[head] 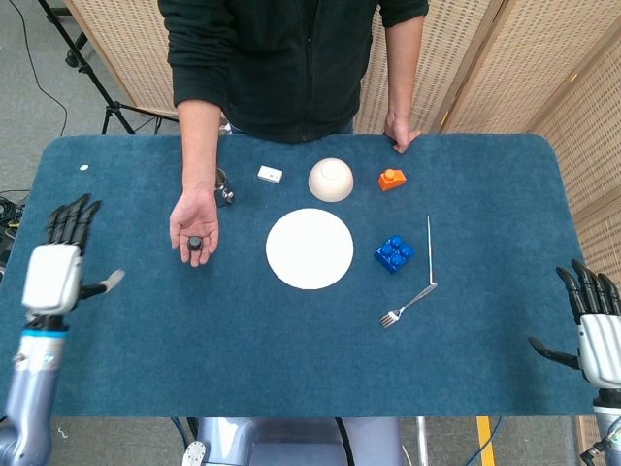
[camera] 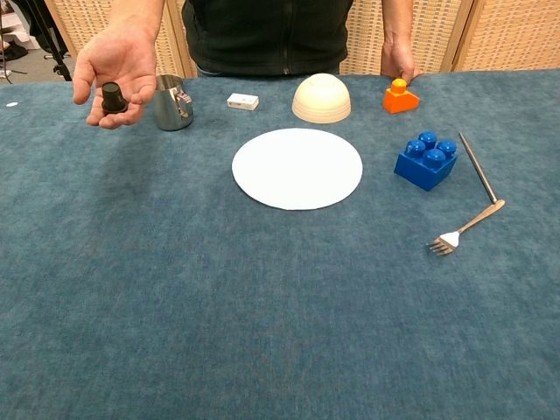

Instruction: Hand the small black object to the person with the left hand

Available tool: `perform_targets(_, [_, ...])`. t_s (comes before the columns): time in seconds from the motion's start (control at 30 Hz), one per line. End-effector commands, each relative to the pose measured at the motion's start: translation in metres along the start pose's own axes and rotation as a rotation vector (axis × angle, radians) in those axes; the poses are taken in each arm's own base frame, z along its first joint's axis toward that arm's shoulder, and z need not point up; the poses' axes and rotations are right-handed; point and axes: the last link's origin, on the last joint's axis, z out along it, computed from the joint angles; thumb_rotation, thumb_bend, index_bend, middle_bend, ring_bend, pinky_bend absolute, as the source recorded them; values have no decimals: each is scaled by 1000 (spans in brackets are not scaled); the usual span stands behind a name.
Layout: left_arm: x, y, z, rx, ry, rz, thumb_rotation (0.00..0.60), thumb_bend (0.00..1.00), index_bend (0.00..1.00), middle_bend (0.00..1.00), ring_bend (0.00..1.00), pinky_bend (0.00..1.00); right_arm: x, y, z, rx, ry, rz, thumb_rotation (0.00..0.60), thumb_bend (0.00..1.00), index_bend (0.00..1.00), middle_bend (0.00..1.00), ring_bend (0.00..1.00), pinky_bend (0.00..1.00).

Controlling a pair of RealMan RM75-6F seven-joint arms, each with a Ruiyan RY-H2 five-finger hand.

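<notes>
Blue-carpeted table [head: 291,340]: small black cylindrical object [head: 195,241] rests in the person's upturned palm [head: 192,225] at ten o'clock. Left hand [head: 55,272] at nine and right hand [head: 596,335] at four, fingers wide, empty.

This looks like a robot lab set up for trials, not a home. A table [head: 291,359] covered in blue felt stands on a grey floor, ringed by woven folding screens [head: 485,58], with a black tripod [head: 92,73] and loose cables [head: 8,209] at the side. On the felt sits a sparse, staged mix: toy blocks [head: 393,252], a plate [head: 310,249], a fork [head: 408,305].
</notes>
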Motion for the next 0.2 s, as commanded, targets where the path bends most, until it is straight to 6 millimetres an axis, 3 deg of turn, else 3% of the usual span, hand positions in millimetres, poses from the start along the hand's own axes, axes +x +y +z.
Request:
perform_targets(0.03, [11, -35, -34, 91, 12, 35, 600, 162, 0, 0, 0, 0, 0, -1, -1, 6, 1, -2, 600, 0, 0, 0, 0, 0])
perform_targets(0.2, [12, -55, -64, 197, -37, 44, 600, 163, 0, 0, 0, 0, 1, -2, -2, 11, 8, -11, 600, 0, 0, 0, 0, 0])
